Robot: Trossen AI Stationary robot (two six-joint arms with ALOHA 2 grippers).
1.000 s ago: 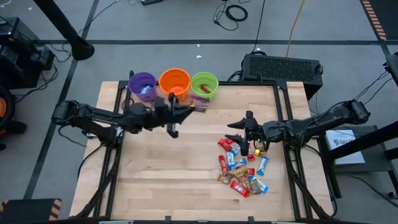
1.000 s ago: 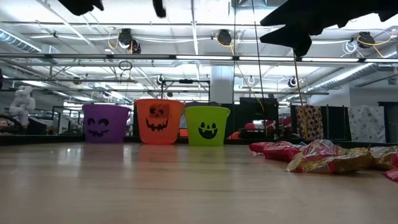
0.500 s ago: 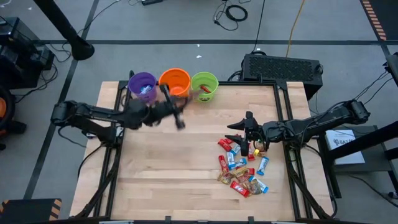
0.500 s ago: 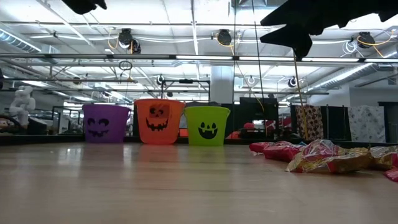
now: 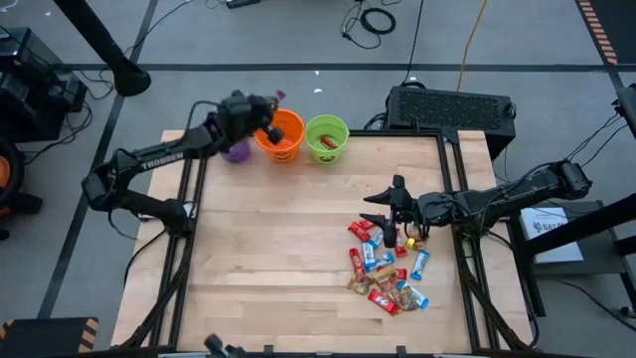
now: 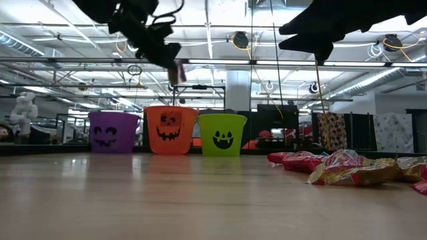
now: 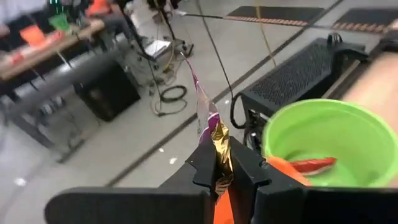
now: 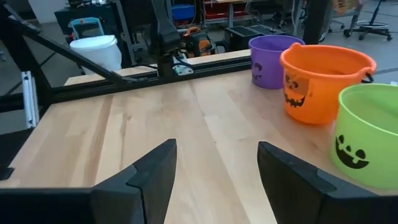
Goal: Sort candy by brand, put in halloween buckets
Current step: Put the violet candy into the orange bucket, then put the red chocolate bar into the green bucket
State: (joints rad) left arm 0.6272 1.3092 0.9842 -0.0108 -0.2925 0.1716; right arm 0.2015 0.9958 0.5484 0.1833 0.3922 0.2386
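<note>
The counter [image 5: 278, 259] carries three buckets along its far edge: purple [image 8: 272, 57], orange [image 5: 282, 134] and green [image 5: 327, 137], standing in a row, each just beside the next. In the high view the left arm now covers most of the purple one.

That arm has swung in the last second. It was higher above the counter, in front of the buckets; now it reaches lower, over the purple and orange ones, and its dark shape shows in the low view above them where it was out of sight before. The left end effector [image 7: 222, 163] is pinching a candy [image 7: 214, 138] with a purple and gold wrapper, whose free tail sticks up between the fingers. Past them the wrist view shows the green bucket with a red and orange piece already at its bottom.

The right arm has not moved. It hangs over the near right part of the counter, the right end effector [image 8: 214, 171] spread wide and empty, just above the far edge of the pile [image 5: 383, 270] of unsorted candy.

So one bar is in transit and likely about to be dropped, but into which bucket I cannot tell. Most of the sorting is not yet done.
</note>
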